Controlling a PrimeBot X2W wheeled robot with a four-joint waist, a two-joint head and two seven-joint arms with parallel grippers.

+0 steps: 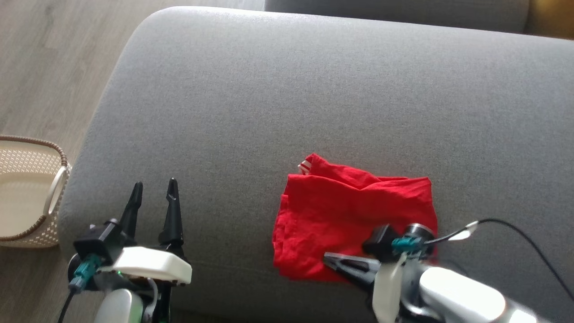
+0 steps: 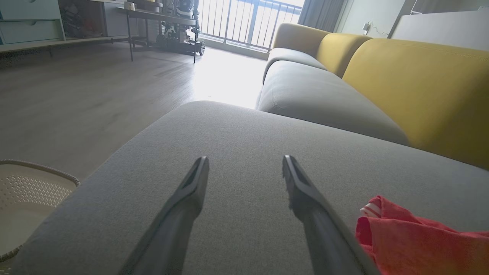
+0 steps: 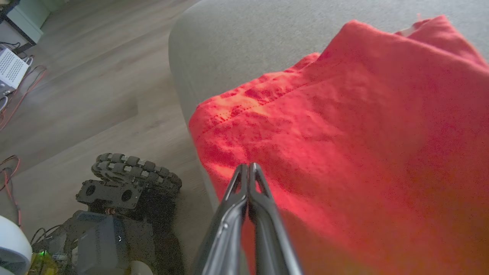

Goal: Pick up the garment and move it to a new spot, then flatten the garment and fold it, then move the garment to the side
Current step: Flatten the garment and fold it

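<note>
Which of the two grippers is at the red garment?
The right gripper, shut, with tips over the near edge of the red garment; the left gripper stands open over bare grey cushion.

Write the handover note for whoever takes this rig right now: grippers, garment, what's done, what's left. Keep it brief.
Left gripper: open and empty, above the grey fabric sofa cushion, well left of the red cloth garment.
Right gripper: shut, tips at the garment's near left part. I cannot tell whether it pinches any cloth.
Garment: lies in a rough folded rectangle near the cushion's front edge, with white-striped trim showing at its far left corner.
Cream woven basket: on the floor left of the cushion.
Done: the fold looks finished.
Left: probably moving the garment to the side.
</note>
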